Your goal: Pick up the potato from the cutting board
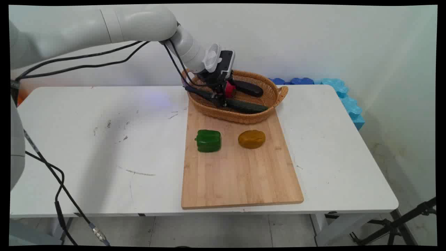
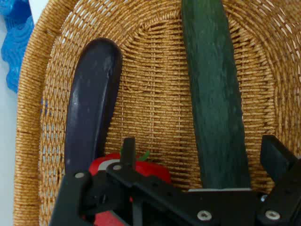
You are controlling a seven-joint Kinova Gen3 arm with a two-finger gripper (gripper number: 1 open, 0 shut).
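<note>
Three things lie inside the woven basket [image 1: 275, 91] where the gripper [image 1: 221, 101] reaches down: a cucumber [image 2: 214, 94], an eggplant [image 2: 91, 103] and a red vegetable with a green stem [image 2: 141, 168]. In the hand view the jaws stand wide apart, with one finger [image 2: 129, 149] rising beside the red vegetable and the other finger [image 2: 275, 157] past the far side of the cucumber, so that the cucumber's near end sits between them. Whether either finger touches it I cannot tell. The red vegetable lies just outside the jaws, against the first finger, and the eggplant stretches away beyond it, further out on that same side, along the basket's wall. The cucumber runs straight ahead from the jaws, down the middle of the basket floor.

In the main view the basket rests on the far end of a wooden cutting board [image 1: 240, 174] on the white table [image 1: 104, 146]. A green bell pepper [image 1: 208, 140] and a brownish-yellow bell pepper sit side by side on the board, nearer the camera than the jaws and well apart from them. Blue foam pieces [image 1: 343, 96] lie by the wall past the basket
</note>
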